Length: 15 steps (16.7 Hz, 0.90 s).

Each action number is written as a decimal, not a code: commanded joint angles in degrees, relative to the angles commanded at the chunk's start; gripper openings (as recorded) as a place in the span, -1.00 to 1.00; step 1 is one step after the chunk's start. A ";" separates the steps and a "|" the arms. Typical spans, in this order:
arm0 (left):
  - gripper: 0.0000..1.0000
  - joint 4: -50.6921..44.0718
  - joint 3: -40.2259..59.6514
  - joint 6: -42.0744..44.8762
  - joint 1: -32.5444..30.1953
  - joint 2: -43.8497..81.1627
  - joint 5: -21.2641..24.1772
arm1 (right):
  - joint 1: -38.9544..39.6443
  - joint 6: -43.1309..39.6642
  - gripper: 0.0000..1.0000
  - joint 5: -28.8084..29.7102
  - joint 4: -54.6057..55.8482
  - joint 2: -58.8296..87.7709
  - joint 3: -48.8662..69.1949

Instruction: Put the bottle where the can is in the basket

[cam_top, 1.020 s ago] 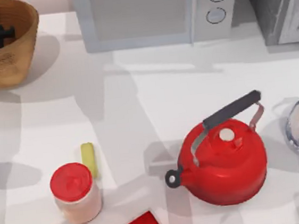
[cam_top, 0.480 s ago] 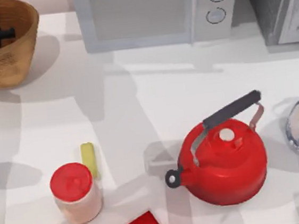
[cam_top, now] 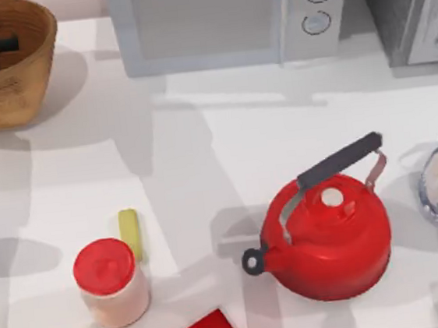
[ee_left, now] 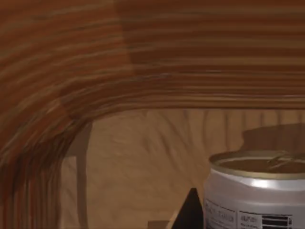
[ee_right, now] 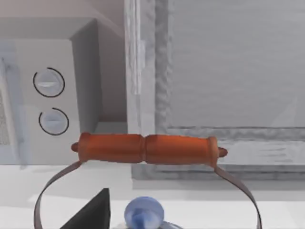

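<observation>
The basket (cam_top: 14, 76) is a large round bowl of brown woven wicker with ribbed horizontal coils; it sits upright at the far left corner of the tabletop, partly cut off by the top view's edge; my left wrist view looks along its curved inner wall (ee_left: 143, 62) down to its smooth tan floor; the can (ee_left: 257, 191) stands upright on that floor inside the basket, near the wall; it is a silvery-white cylinder with a dull olive-gold top, a pull tab and small printed text with a barcode on its side.
</observation>
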 joint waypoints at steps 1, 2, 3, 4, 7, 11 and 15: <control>-1.00 1.27 -2.34 -0.43 0.02 -2.35 -0.39 | 0.00 0.00 1.00 0.00 0.00 0.00 0.00; -1.00 2.80 -5.27 -0.89 0.00 -5.31 -0.83 | 0.00 0.00 1.00 0.00 0.00 0.00 0.00; -1.00 4.57 -8.75 -1.36 -0.08 -8.85 -1.29 | 0.00 0.00 1.00 0.00 0.00 0.00 0.00; -1.00 6.54 -12.74 -1.82 -0.21 -13.00 -1.75 | 0.00 0.00 1.00 0.00 0.00 0.00 0.00; -1.00 13.49 -27.29 -3.07 -0.95 -28.89 -3.07 | 0.00 0.00 1.00 0.00 0.00 0.00 0.00; -1.00 23.86 -50.41 -4.37 -2.31 -55.21 -4.44 | 0.00 0.00 1.00 0.00 0.00 0.00 0.00; -1.00 34.17 -75.10 -5.26 -3.62 -83.75 -5.26 | 0.00 0.00 1.00 0.00 0.00 0.00 0.00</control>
